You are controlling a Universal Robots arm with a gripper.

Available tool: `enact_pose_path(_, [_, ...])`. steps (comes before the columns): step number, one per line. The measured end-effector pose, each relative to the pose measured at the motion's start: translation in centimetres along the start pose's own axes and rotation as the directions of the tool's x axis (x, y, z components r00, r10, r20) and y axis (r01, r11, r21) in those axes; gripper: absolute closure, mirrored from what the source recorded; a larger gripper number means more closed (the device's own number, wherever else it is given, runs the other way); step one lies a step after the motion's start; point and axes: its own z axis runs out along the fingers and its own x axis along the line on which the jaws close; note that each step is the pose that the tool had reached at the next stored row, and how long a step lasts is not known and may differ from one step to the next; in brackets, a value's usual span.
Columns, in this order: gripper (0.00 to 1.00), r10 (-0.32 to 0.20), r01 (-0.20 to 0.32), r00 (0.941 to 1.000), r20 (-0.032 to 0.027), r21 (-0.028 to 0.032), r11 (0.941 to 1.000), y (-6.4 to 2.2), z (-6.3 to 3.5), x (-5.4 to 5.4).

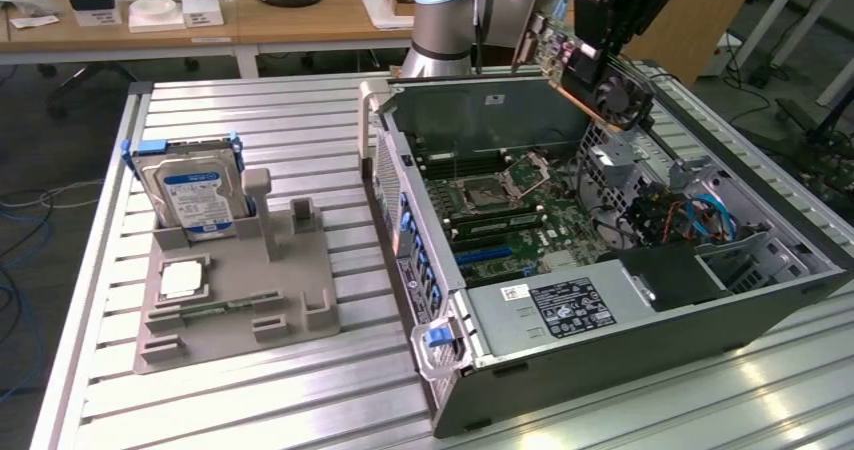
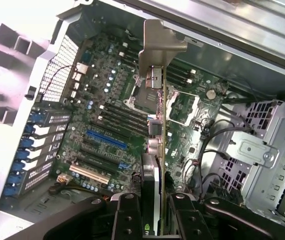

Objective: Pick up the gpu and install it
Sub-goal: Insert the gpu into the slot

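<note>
Above the open computer case (image 1: 641,355), the gripper (image 1: 614,50) is clenched on the gpu (image 1: 611,90) — the card hangs in the air, clear of the motherboard (image 2: 102,105). Its silver bracket (image 2: 158,47) is the end farthest from the fingers (image 2: 127,217).

Bright, even overhead light fills the room. The ribbed metal desk (image 1: 267,390) throws white glare streaks well away from the tool (image 1: 603,55), while the computer case (image 1: 667,320) beneath the tool holds soft shadow. In the wrist view, the area beyond the case's rear wall is blown out white, and the bracket of the gpu (image 2: 158,55) in the tool gleams pale.
</note>
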Motion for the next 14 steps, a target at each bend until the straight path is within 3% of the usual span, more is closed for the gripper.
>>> enact_pose_path(14, [0.73,-0.103,0.103,0.9947,-0.0036,0.0014,0.9947,-0.11,0.00,0.04])
